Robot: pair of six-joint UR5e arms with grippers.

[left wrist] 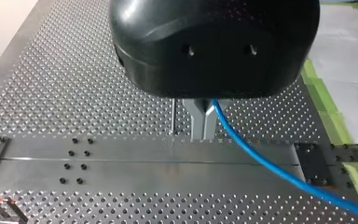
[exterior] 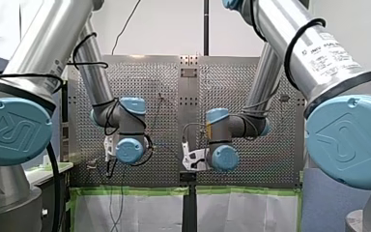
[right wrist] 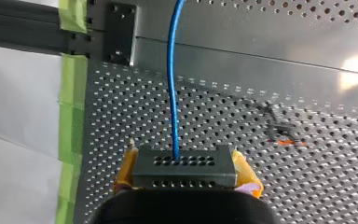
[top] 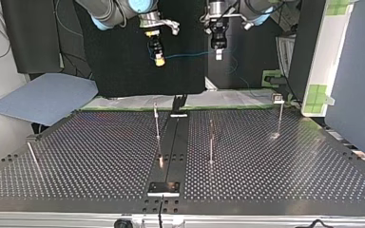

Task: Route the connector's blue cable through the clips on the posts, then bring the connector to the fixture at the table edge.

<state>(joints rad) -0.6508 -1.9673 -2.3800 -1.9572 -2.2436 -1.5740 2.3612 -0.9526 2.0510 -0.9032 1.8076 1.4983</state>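
So, my right end effector point(right wrist: 186, 173) has the connector point(right wrist: 185, 161) clamped between its yellow pads point(right wrist: 126, 169). It's a dark grey block with two rows of little holes on the face. The blue cable point(right wrist: 172, 79) comes out of the middle of that face and runs straight ahead over the perforated table point(right wrist: 307, 196).

My left end effector point(left wrist: 203, 122) has its metal fingers pinched narrow, and the cable comes out right at them, so it looks gripped there. From there it trails off to the side across the table's centre rail point(left wrist: 144, 161).

From the top view, both end effectors hang up in the air with the cable strung between them. The thin posts point(top: 157, 128) stand on the table below, and the cable's far end already runs to the one at the back right corner.
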